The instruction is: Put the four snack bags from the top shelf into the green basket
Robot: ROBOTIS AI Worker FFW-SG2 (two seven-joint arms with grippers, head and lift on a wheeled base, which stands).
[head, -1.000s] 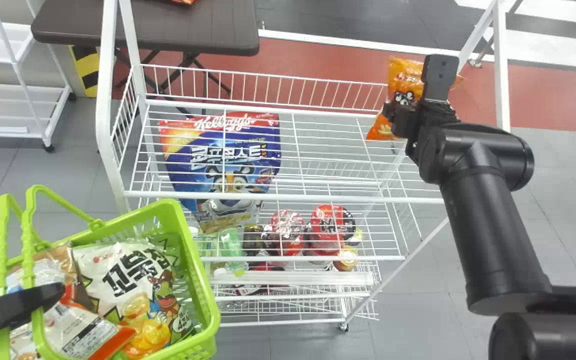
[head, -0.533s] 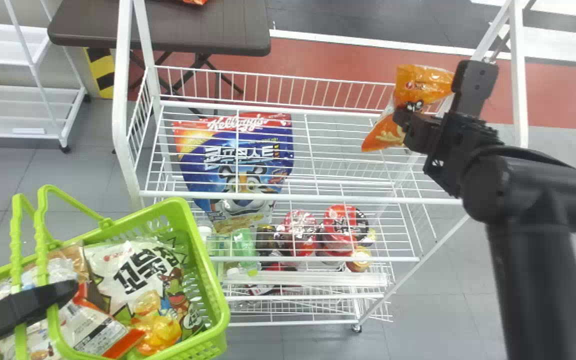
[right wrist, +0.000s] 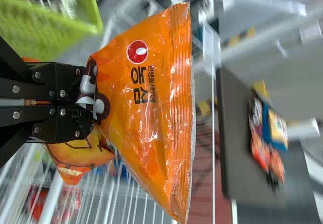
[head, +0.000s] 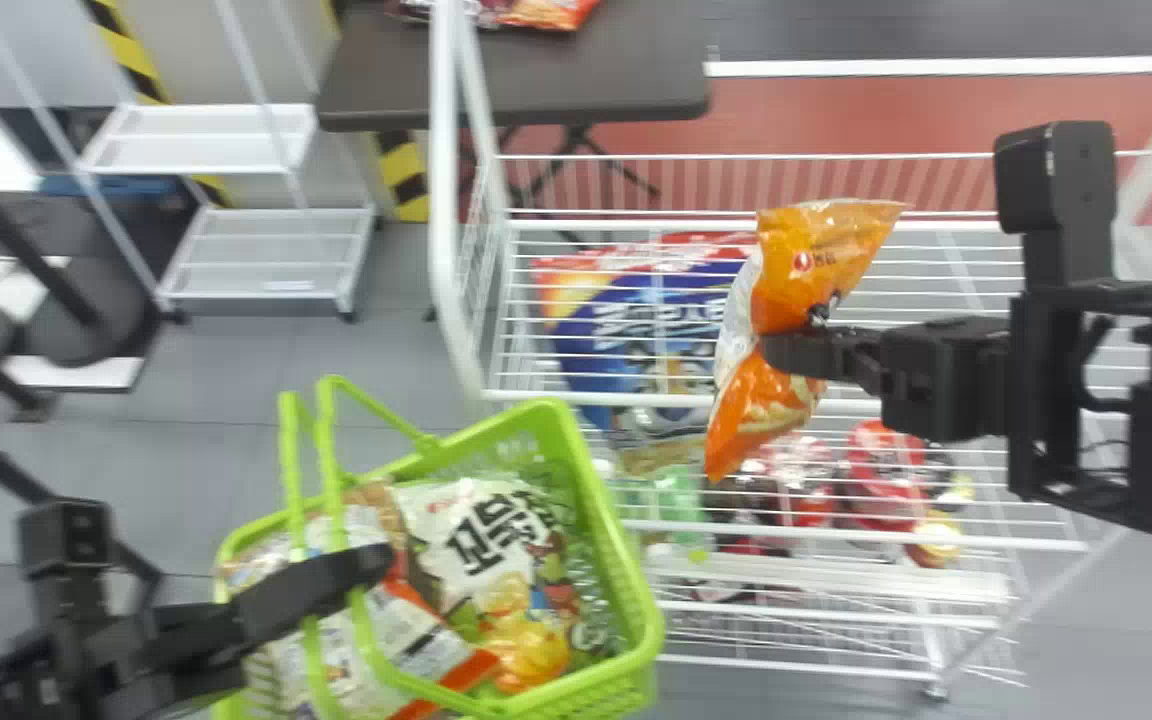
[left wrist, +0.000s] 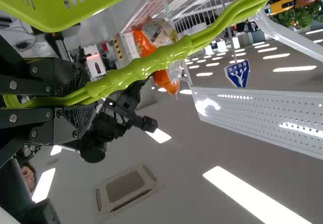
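Leftward swings the orange plastic snack bag (head: 821, 265), tight in the closed right pincer (head: 784, 352), seemingly nearer release into the green plastic basket (head: 610, 530); left pincer (left wrist: 85, 99) clamps its handles (left wrist: 144, 65).

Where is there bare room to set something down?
The white wire rack's top shelf looks free between its left end and the orange snack bag in the right gripper. The dark brown table is bare along its near edge. Crowded: the lime-green plastic basket, packed with snack bags, and the shelves below, with a blue bag and red packages.
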